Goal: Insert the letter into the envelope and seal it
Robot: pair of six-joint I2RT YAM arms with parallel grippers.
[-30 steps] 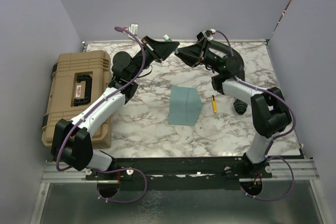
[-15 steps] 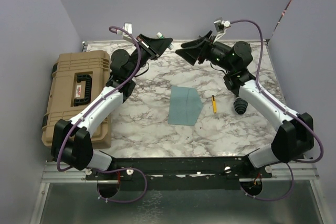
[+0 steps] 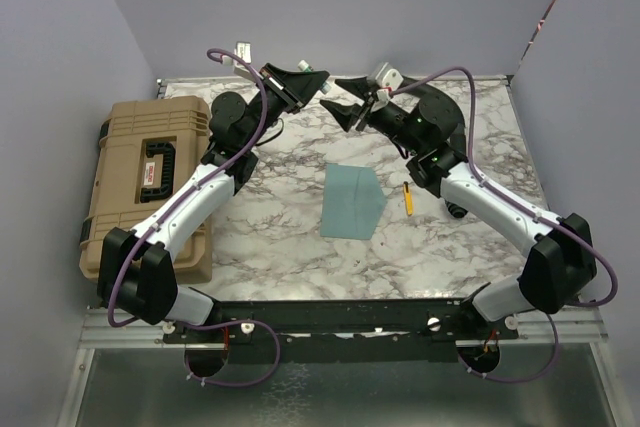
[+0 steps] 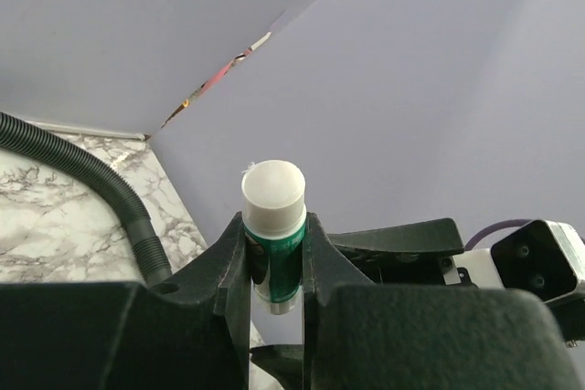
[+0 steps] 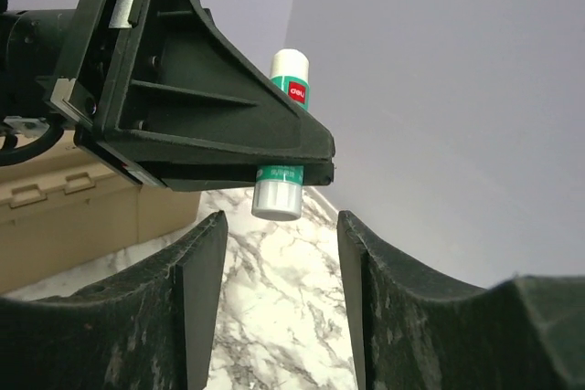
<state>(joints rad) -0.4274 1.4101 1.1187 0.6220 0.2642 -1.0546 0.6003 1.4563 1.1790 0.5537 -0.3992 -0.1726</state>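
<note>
The teal envelope (image 3: 352, 201) lies flat on the marble table (image 3: 270, 237), mid-table, with no gripper near it. The letter is not in view. My left gripper (image 3: 318, 82) is raised at the back, shut on a green glue stick (image 4: 272, 191) with white ends. In the right wrist view one white end of the glue stick (image 5: 277, 196) pokes out below the left gripper's fingers. My right gripper (image 3: 335, 94) faces it from the right, open, its fingers (image 5: 203, 262) either side of that end and apart from it.
A tan hard case (image 3: 150, 182) takes up the table's left side. A yellow pen (image 3: 407, 198) lies just right of the envelope, and a small black object (image 3: 457, 210) shows partly behind my right forearm. Grey walls close in the back and sides.
My right arm swung its elbow outward, its gripper opened wider and moved left up to the glue stick's end. The left gripper shifted slightly and kept its grip.
</note>
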